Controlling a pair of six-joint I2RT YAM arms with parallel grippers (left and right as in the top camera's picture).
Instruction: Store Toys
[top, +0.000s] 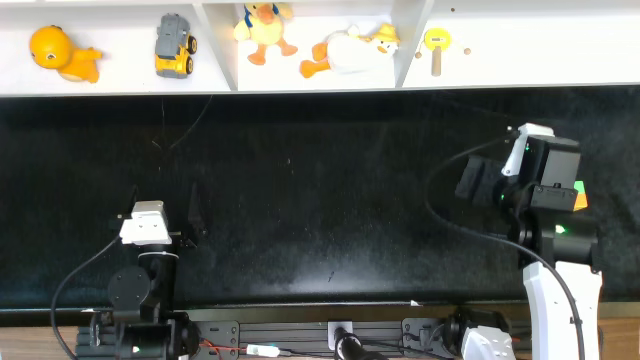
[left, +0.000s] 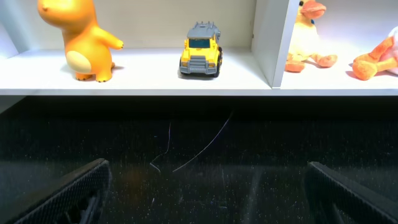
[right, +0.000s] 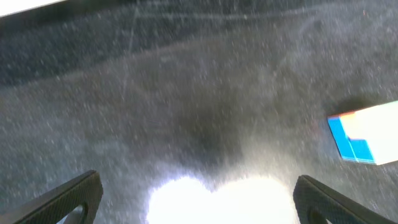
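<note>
The right claw (right: 198, 198) is found released and empty over the table (right: 186, 93) near the one unshelved block (right: 362, 133), presumably staged for pickup; the left claw (left: 205, 196) is likewise released.

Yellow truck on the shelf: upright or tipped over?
Upright. The yellow truck stands on its wheels on the white shelf, its front facing out toward the table.

Counting one orange rounded plastic figure (top: 62, 52), one yellow-and-grey toy truck (top: 174, 46), two plush ducks (top: 264, 30), one yellow, one white, and one yellow-headed wooden peg (top: 436, 45) on the white shelf (top: 120, 85); counting one multicoloured block (right: 364, 140) on the black worktop (top: 320, 200).
</note>
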